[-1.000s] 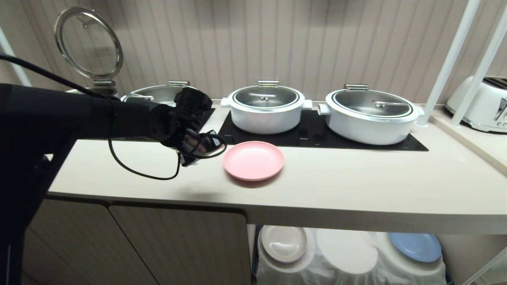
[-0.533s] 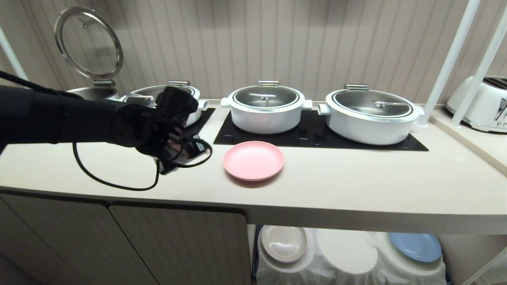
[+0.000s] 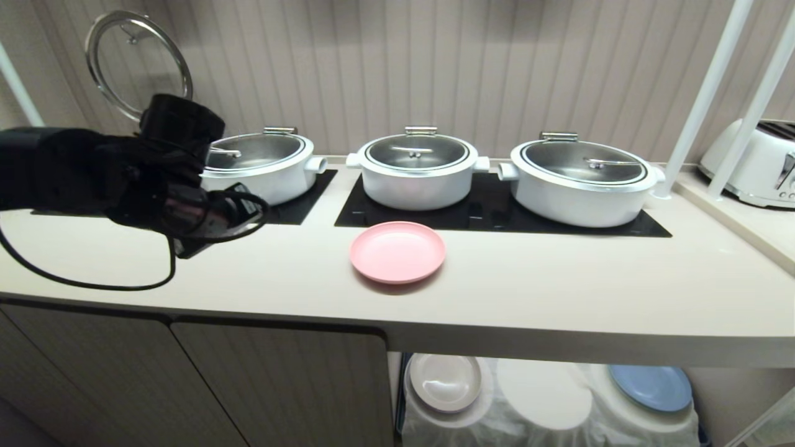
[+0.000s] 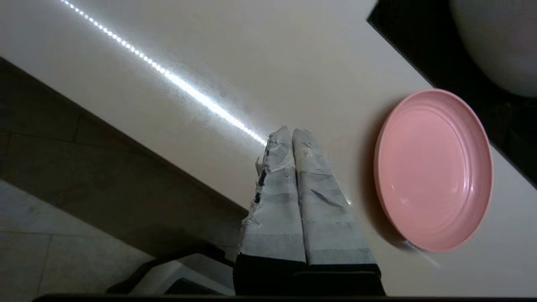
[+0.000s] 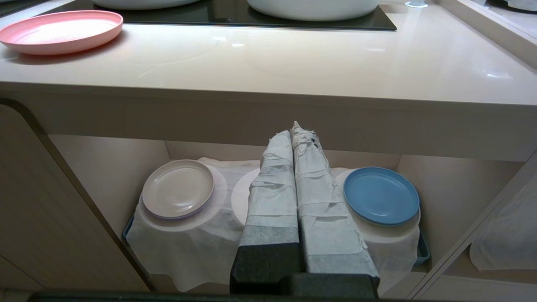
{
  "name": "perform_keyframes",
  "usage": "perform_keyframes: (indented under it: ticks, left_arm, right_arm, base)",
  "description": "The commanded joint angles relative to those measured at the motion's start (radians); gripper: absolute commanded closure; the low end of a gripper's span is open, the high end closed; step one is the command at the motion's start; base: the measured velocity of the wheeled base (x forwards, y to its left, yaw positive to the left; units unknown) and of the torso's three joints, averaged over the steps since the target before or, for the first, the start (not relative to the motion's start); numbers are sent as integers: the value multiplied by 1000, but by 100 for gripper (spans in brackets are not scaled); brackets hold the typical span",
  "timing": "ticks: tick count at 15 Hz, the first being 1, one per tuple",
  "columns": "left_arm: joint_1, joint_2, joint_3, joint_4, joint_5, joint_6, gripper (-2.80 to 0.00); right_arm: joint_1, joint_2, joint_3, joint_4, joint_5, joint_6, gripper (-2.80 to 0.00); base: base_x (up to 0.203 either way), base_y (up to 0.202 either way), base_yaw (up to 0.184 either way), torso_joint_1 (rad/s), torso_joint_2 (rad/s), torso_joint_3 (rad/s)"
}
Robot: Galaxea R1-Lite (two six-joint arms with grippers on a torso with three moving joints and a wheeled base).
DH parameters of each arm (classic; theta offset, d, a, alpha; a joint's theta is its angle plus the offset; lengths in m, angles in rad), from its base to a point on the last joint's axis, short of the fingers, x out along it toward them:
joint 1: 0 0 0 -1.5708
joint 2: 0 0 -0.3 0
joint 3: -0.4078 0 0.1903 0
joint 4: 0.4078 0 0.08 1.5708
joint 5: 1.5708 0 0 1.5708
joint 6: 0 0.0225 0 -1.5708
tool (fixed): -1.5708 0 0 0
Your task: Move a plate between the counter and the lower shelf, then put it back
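I saw the plate (image 3: 397,252) lying flat on the counter (image 3: 528,292), its open side up. It is round, so it had no long axis and pointed in no direction. It sat just in front of the black hob panel (image 3: 497,214), below the middle white pot (image 3: 417,171), and it touched neither.

My left gripper (image 4: 289,133) hung above the counter, well apart from the plate. Its two taped fingers (image 4: 277,197) were pressed together and held nothing. In the head view the left arm (image 3: 112,180) stood at about 9 o'clock from the plate, with a bare strip of counter between them. In the left wrist view the plate lay beside the closed fingertips, not between them, and its rim did not touch them.

The right gripper (image 5: 293,131) was held level, higher than the counter top, and only in its own view seemed to be in front of the lower shelf (image 5: 423,176) and the thick front edge of the counter. Its fingers were also together and empty. In that view the plate was far off at about 10 o'clock, on the counter top.

In the lower shelf a cream plate (image 5: 178,195) lay on the mound at one end of the white cloth (image 5: 184,247) and a blue plate (image 5: 381,195) on the mound at the other end. The middle mound (image 3: 544,393) carried no plate.
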Motion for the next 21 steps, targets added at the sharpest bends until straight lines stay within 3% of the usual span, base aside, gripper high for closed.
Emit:
perform_keyframes:
  ticks: [1,3,6,9,11,14,17,19,21]
  left_arm:
    - [56,-89,5,1,-9,6,0]
    - [91,-158,30,0,-15,30,0]
    - [144,-272,113,-38,-25,135,0]
    - [206,-396,250,-182,-34,330,0]
    - [247,-469,334,-296,-54,424,0]
    - [258,-631,521,-447,-163,576,0]
    - [264,-831,815,-649,-361,711,0]
    - [266,-972,988,-722,-474,772,0]
    - [254,-1094,1118,-748,-514,802,0]
  right_arm:
    - [0,0,0,0,0,0,0]
    - [0,0,0,0,0,0,0]
    - [0,0,0,0,0,-1,0]
    - [0,0,0,0,0,0,0]
    - [0,0,0,0,0,0,0]
    - [0,0,0,0,0,0,0]
    - [0,0,0,0,0,0,0]
    - [0,0,0,0,0,-1,0]
    - [0,0,0,0,0,0,0]
  base:
    - [0,0,0,0,0,0]
    - [0,0,0,0,0,0]
    - [0,0,0,0,0,0]
    - [0,0,0,0,0,0]
    - [0,0,0,0,0,0]
    - [0,0,0,0,0,0]
    - [0,0,0,0,0,0]
    - [0,0,0,0,0,0]
    - [0,0,0,0,0,0]
